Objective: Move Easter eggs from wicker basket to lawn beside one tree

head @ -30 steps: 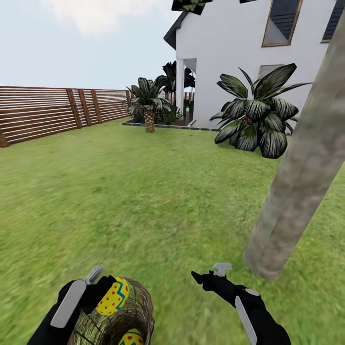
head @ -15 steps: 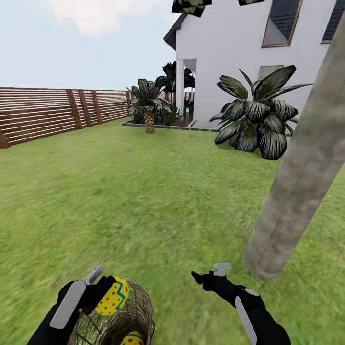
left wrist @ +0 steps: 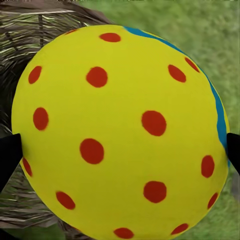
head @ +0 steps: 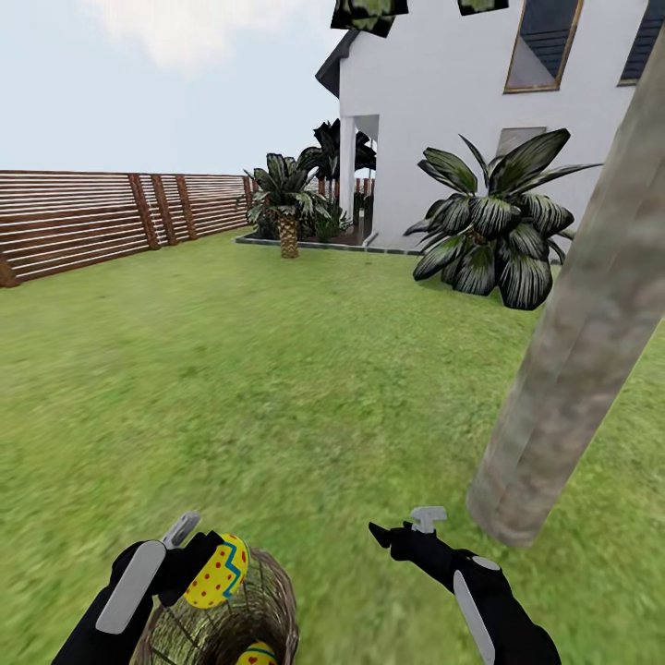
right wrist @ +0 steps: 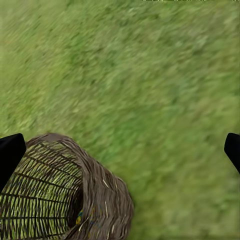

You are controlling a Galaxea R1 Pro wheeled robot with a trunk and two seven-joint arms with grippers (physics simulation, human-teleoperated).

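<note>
**One egg lifted above the basket, tree trunk close by**

The left gripper [head: 205,560] is clamped on an Easter egg [head: 218,571], its black fingertips [left wrist: 9,152] pressing the egg's two sides in the left wrist view. The egg, yellow with red dots and a blue zigzag band, hangs just over the rim of the wicker basket [head: 263,600], which stands on the lawn [head: 277,388] at the near edge of the head view. A second egg [head: 255,654] lies inside the basket, only partly seen.

The right gripper [head: 399,528] hangs over bare grass with its fingers spread wide and nothing between them; its wrist view looks down on the basket's woven wall.

The tree [head: 573,360] rises from the lawn just to the right of the right gripper, its mottled trunk leaning. Behind it stand a broad-leaved plant [head: 494,226], a white house [head: 443,83] and a wooden fence [head: 83,217].
</note>
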